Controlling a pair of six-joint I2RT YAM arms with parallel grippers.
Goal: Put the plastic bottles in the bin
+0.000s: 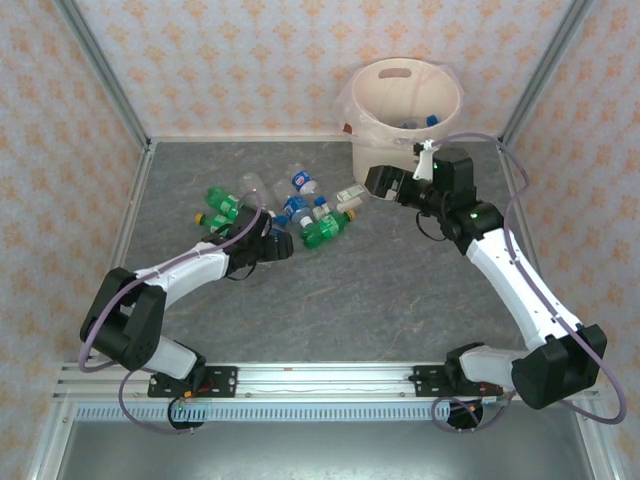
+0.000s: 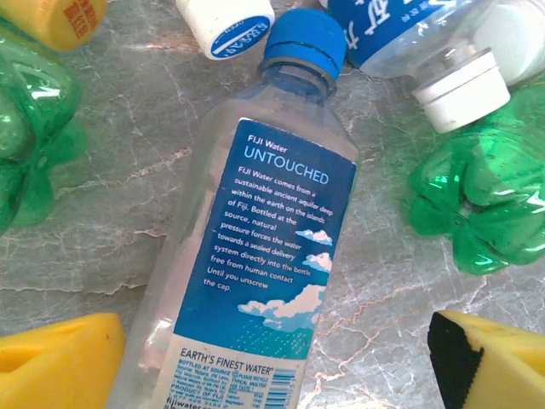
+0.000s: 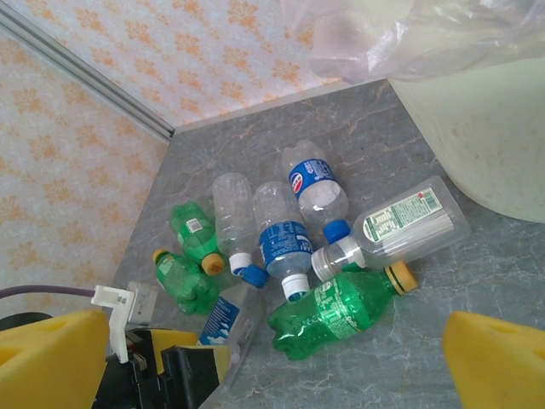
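Several plastic bottles lie in a cluster on the grey table, clear ones with blue caps and green ones with yellow caps. My left gripper is open and low over a clear Fiji bottle, its yellow fingers on either side of the bottle's lower half. The same Fiji bottle lies beside the left gripper's black and yellow tip. My right gripper is open and holds nothing, hovering next to the cream-white bin. A few bottles lie inside the bin.
A green bottle and a clear white-labelled bottle lie nearest the right gripper. The bin's wall and its bag liner stand close on the right. Patterned walls and metal frame posts close in the table.
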